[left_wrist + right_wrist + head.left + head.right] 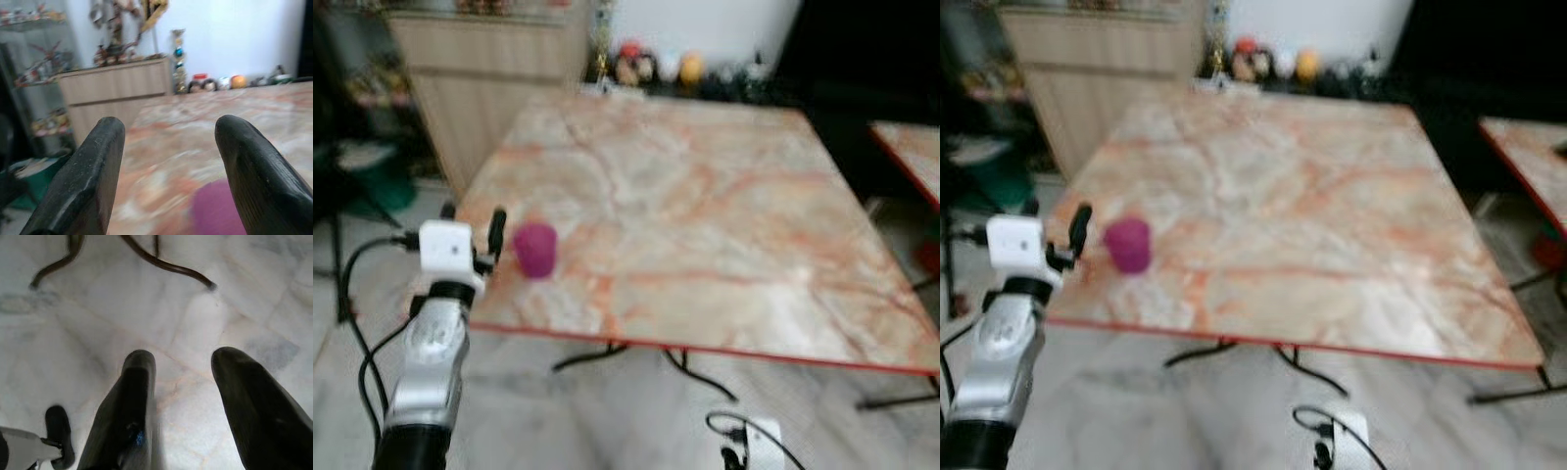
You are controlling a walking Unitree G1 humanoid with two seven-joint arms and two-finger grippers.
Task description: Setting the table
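Take the marble-patterned table (705, 206) as your landmark: it has a pinkish, veined top with a thin red edge, and it stands on dark curved legs (597, 354) over a pale stone floor (607, 421). On the table's near left corner you have a small magenta cup (535, 249), upright and set a little in from the edge. Your left gripper (470, 227) is raised at that same corner, just beside the cup on its outer side; the two black fingers (88, 181) stand apart with open space between them, and nothing is held. In the left wrist view the cup (215, 210) shows as a blurred purple shape low between the fingers, nearer to one of them (whether it touches that finger you cannot tell, the picture is too soft). Your right gripper (181, 396) hangs below the table's near edge, pointing down at the floor (73, 333), its fingers (132, 406) spread and empty, with the table's legs (166, 265) ahead of it. Beyond the table's far edge a row of small round ornaments (651, 67) sits against a white wall (705, 24), and off the far left corner stands a light wooden cabinet (480, 69). To the right of the table you can see the corner of a second table (911, 157) with the same top.
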